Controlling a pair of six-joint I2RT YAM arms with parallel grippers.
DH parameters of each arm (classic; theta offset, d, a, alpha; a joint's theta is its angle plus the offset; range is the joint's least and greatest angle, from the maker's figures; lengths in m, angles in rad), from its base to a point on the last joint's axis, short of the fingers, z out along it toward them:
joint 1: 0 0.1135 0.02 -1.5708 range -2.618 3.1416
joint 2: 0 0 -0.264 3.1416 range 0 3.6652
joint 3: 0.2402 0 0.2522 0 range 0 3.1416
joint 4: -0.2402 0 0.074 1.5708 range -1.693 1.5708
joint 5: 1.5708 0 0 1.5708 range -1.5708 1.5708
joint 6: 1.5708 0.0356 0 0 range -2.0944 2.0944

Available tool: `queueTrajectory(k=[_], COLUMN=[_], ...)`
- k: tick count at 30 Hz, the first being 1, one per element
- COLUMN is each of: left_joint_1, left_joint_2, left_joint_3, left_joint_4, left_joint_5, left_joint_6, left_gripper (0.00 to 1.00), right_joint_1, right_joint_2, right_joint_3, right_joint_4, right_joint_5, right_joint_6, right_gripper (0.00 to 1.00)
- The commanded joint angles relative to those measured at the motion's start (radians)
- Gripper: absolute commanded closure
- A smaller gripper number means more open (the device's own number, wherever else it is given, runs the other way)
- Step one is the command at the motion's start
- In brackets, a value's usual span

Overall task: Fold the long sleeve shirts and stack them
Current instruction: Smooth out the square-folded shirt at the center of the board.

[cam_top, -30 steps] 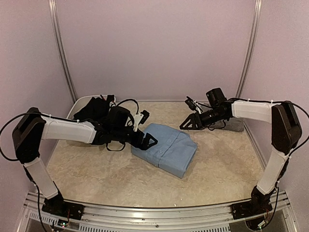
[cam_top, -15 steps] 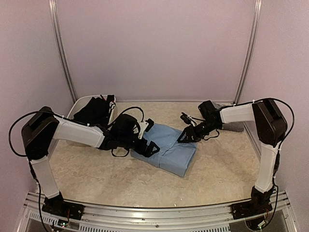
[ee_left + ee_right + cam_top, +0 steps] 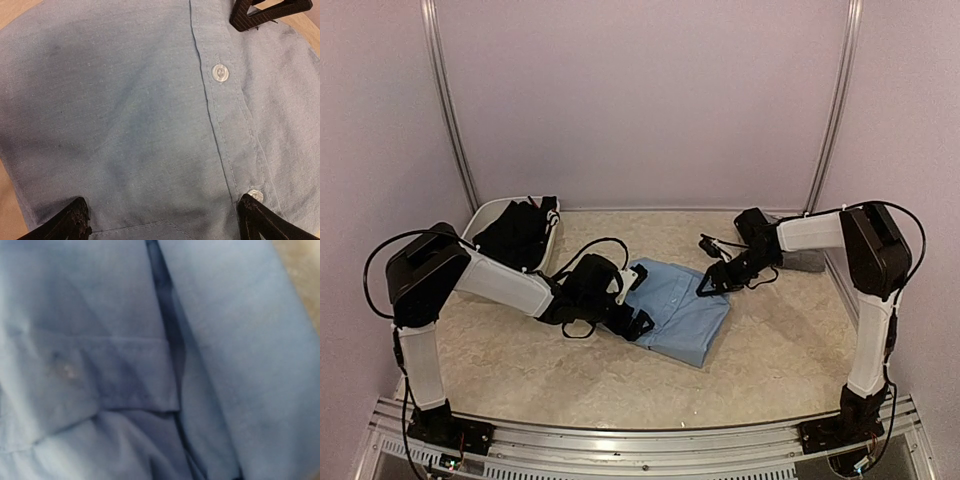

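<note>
Apparently the folding of the light blue shirt (image 3: 680, 318) is finished, and I judge that the step in hand is to neaten it for stacking. It lies as a flat packet in the middle of the worktop (image 3: 520, 350).

The left tool (image 3: 162, 207) hovers over its left end with fingers spread wide and nothing between them but flat cloth. The right tool (image 3: 708, 283) is at the far right edge; I cannot tell if it grips the cloth.

The next move calls for the left tool to move open to the far side and the right to pinch the edge briefly, with the shirt left flat on the table, so the folds do not fall open.

The packet's long axis runs from far-left to near-right. The button placket (image 3: 216, 125) runs crosswise between the two tools; which end has the collar I cannot say.
</note>
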Motion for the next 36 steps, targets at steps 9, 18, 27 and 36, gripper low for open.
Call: queueTrajectory(k=[9, 18, 27, 36], left_joint_1=[-0.028, 0.043, 0.081, 0.128], left_joint_2=[-0.083, 0.034, 0.162, 0.272], left_joint_3=[0.156, 0.350, 0.436, 0.470], left_joint_4=[-0.021, -0.062, -0.067, -0.062], left_joint_5=[-0.030, 0.155, 0.264, 0.271], left_joint_6=[0.010, -0.016, -0.038, -0.047], left_gripper=[0.01, 0.01, 0.01, 0.01], right_joint_1=[0.011, 0.055, 0.063, 0.040], right_joint_2=[-0.284, -0.379, -0.257, -0.129], right_joint_3=[0.002, -0.172, -0.192, -0.126], right_joint_4=[-0.011, 0.102, 0.166, 0.139], right_joint_5=[0.016, -0.018, -0.061, -0.036], right_joint_6=[0.035, 0.105, 0.102, 0.061], right_gripper=[0.39, 0.44, 0.47, 0.48])
